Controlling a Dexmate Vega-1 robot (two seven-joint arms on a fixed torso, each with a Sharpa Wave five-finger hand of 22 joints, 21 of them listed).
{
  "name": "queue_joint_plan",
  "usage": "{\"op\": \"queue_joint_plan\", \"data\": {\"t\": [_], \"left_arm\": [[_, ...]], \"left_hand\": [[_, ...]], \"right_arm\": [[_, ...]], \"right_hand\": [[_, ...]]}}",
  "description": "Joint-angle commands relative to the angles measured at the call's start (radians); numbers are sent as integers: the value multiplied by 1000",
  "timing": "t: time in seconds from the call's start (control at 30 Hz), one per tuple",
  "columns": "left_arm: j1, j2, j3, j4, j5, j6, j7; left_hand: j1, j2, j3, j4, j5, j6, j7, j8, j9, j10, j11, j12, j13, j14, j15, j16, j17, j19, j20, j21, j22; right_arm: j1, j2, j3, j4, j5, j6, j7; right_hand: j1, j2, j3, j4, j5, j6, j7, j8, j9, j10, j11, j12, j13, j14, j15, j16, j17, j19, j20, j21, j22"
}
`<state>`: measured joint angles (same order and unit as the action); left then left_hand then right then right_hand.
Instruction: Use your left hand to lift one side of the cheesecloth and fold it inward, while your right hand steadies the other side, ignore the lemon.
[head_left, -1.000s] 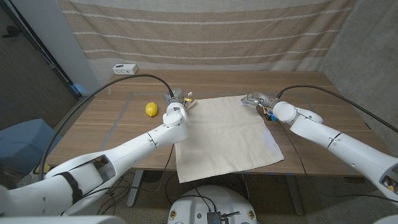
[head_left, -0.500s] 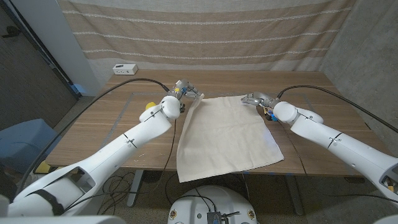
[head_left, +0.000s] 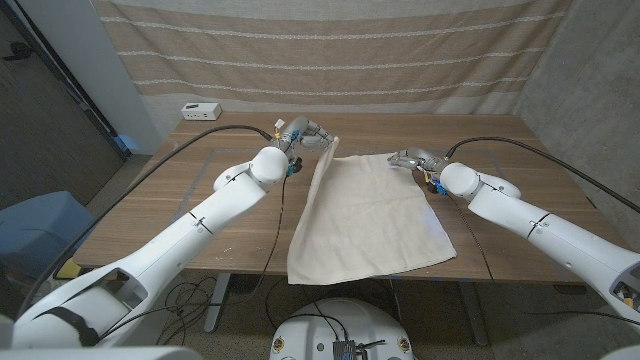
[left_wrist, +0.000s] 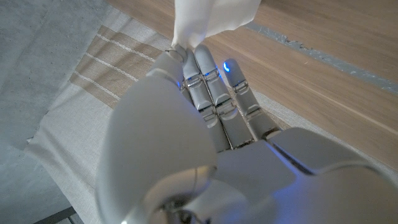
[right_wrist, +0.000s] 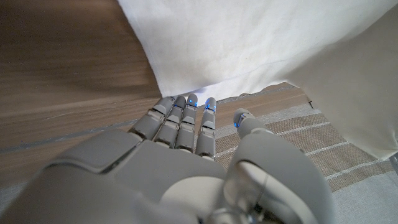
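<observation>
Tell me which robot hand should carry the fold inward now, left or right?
Left. The left robot hand already pinches the cheesecloth at its far corner, with that side lifted off the table. The right robot hand rests at the opposite far corner, better placed to steady it.

Left hand (head_left: 305, 134) raised, right hand (head_left: 412, 159) low

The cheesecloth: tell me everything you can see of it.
The cheesecloth is an off-white, thin woven sheet, lightly creased, spread on the wooden table with its near edge hanging over the front. The left hand pinches its far left corner and holds it up, so that side rises in a fold. The right hand rests at its far right corner.
</observation>
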<state>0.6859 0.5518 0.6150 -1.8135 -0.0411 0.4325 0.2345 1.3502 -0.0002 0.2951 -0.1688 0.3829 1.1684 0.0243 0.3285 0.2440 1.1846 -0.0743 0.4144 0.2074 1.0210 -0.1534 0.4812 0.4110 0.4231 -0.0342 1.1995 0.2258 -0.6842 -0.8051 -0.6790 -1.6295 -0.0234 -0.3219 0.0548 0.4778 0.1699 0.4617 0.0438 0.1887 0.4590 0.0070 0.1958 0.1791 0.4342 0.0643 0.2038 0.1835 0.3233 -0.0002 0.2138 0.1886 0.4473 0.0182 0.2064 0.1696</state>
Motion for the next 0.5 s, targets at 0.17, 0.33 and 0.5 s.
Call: {"op": "queue_joint_plan", "data": {"t": [0.17,0.33,0.5], "left_arm": [[-97,-101,70,165,12,-118,48],[-132,-136,94,221,10,-150,31],[-159,-166,111,253,9,-177,21]], "left_hand": [[-2,-9,-5,6,20,19,13,-5,3,59,-61,50,160,4,-90,-4,11,-8,-10,16,-3],[-1,-10,-7,6,28,19,10,-7,3,58,-61,49,165,5,-90,-5,16,-9,-10,21,-6],[-1,-10,-9,7,37,21,11,-10,3,58,-62,49,170,5,-90,-7,21,-12,-8,28,-9]], "right_arm": [[-11,-21,-12,-3,-7,16,30],[-15,-28,-12,1,-7,26,38],[-17,-31,-11,15,-5,42,48]], "right_hand": [[-9,-4,5,4,2,13,3,-1,5,6,2,-1,4,9,-1,-7,2,16,5,0,2],[-10,-4,6,5,3,14,3,-1,5,6,4,-2,4,10,-2,-8,2,16,4,-1,2],[-12,-5,7,4,3,14,3,-2,5,7,1,-3,4,10,-2,-9,1,16,4,-1,2]]}}
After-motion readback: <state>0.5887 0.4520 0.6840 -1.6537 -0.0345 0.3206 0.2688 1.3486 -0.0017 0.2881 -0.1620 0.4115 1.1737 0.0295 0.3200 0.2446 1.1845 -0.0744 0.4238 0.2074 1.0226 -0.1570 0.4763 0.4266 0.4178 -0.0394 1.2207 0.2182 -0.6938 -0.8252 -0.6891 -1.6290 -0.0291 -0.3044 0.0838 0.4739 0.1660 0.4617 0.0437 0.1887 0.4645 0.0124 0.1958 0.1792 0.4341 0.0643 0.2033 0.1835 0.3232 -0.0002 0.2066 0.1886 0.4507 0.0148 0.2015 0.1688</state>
